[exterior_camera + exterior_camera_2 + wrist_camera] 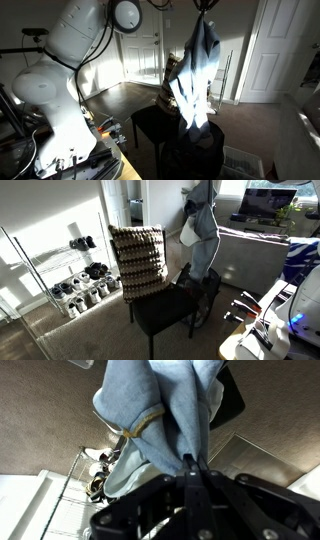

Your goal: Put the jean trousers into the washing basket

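My gripper [190, 463] is shut on the top of the jean trousers [160, 405] and holds them high in the air. The blue denim hangs limp and long in both exterior views [197, 70] [203, 230], with the gripper at the top edge [205, 5] [199, 186]. The black washing basket [205, 152] [207, 292] stands on the floor right under the trousers. Their lower end hangs at about its rim. In the wrist view a dark shape [232, 398] shows behind the denim; I cannot tell if it is the basket.
A black chair [165, 312] [150, 122] stands next to the basket, with a brown-and-cream chequered woven object [137, 258] on it. A wire shoe rack [80, 278] lines the wall. A couch [250, 255] is behind. The robot base [60, 100] is close by.
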